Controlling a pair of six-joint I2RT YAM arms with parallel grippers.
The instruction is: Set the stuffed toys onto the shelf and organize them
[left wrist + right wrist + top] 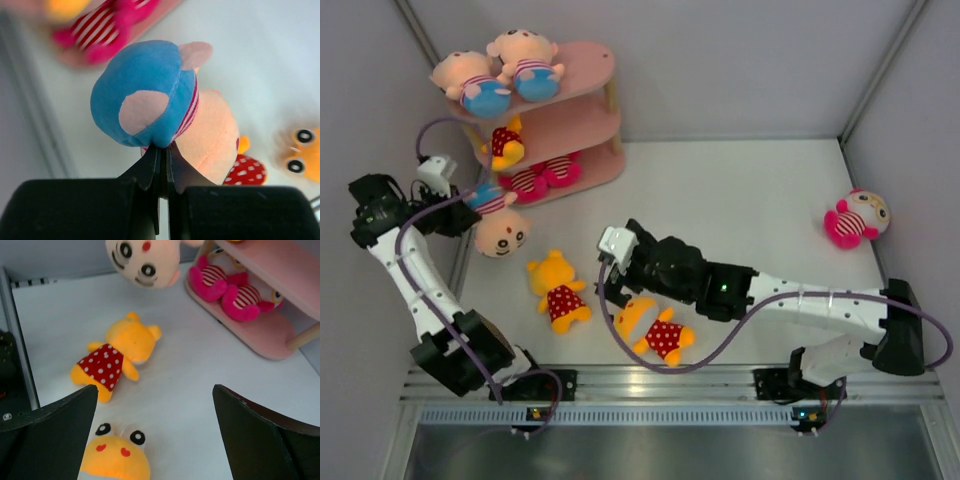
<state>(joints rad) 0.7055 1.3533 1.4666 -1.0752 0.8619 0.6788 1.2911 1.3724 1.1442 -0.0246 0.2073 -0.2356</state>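
Closest, the left gripper (161, 151) pinches the blue shorts of a boy doll (150, 90) just beside the pink shelf (575, 125), which carries two boy dolls (525, 62) on top. The right gripper (155, 390) stands spread wide above a yellow bear (117, 460) on the table (740, 190); a second bear (120, 347) lies near.

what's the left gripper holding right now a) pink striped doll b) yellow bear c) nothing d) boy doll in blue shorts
D: the left gripper is pinched shut on the blue shorts of the boy doll.
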